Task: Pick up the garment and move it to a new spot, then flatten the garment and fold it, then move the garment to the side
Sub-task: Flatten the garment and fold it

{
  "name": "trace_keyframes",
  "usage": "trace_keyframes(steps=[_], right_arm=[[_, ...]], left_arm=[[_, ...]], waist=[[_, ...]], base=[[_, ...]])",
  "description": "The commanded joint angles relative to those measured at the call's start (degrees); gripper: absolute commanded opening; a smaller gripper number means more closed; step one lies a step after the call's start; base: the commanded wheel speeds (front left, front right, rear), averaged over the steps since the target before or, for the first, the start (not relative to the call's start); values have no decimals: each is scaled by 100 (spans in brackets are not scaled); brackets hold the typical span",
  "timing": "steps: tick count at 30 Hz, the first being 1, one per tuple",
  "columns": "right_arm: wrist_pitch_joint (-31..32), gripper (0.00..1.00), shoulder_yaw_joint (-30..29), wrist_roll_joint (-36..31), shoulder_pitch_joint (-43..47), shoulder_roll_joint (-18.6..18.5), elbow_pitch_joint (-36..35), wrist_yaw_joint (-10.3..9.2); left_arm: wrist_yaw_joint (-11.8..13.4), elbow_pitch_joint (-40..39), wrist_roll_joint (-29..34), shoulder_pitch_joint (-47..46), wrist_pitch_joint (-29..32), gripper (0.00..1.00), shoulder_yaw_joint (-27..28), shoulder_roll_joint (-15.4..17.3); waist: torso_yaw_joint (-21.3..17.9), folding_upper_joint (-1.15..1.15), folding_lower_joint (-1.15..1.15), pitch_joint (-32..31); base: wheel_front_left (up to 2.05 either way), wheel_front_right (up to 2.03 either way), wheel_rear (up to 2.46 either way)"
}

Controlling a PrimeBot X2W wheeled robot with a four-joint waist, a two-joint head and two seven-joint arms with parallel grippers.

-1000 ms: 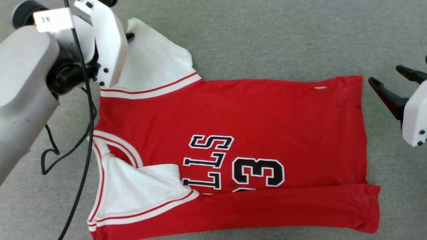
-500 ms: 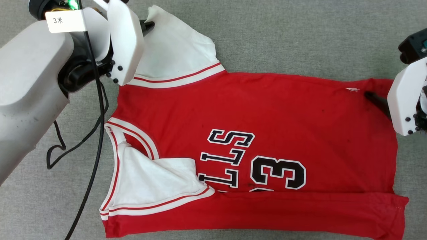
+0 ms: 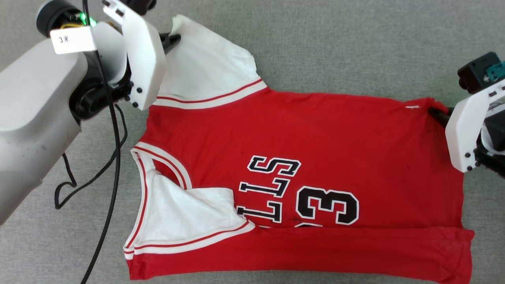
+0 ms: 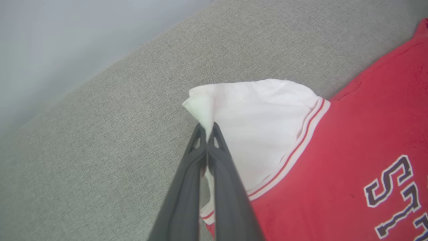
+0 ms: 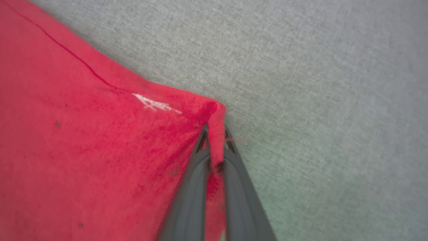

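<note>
1. My left pincer (image 4: 207, 129) is clenched on the shirt (image 4: 351, 150), gripping the tip of a white sleeve (image 4: 260, 127). The cloth bunches into a small peak just past the fingertips, and a strip of it runs down between the two dark fingers (image 4: 185, 190).
2. My right pincer (image 5: 215, 134) is clamped on the red hem corner, and a fold of red cloth stands pinched between its fingers. A small white stitch mark (image 5: 155, 104) sits just up and left of the tips.
3. The shirt lies spread out between the two pincers, chest up, on a grey cloth surface (image 3: 355, 47).
4. On my side of the left pincer, the other white sleeve (image 3: 185, 221) is folded in over the chest and touches the black letters (image 3: 264, 188). A number (image 3: 327, 206) sits just beside them, towards the right pincer.
5. The long edge of the shirt nearest me is turned over as a red band (image 3: 355, 252).
6. Behind the left pincer, a black cable (image 3: 117, 157) hangs along the arm and loops over the grey surface beside the neckline. A paper tag (image 3: 73, 39) sits on the wrist.
7. Beyond both pincers there is bare grey surface.
</note>
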Motion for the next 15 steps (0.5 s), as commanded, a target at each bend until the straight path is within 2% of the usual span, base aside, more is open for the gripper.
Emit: trace_keyframes(steps=[1,8,15], right_arm=[[-60,0,55,3,112,30,85,-3],[-731,0,-58,222,417,-43,48,-4],[-1103,0,-240,325,1001,-100,-84,-4]], left_arm=[[-1,8,-23,76,-56,0,-1,49],[4,-74,-212,503,-320,0,-52,214],[168,-360,-387,1158,-573,0,-97,448]], waist=[[-28,0,1,-142],[-8,0,1,-639],[41,0,1,-1096]], base=[[0,0,0],[0,0,0],[0,0,0]])
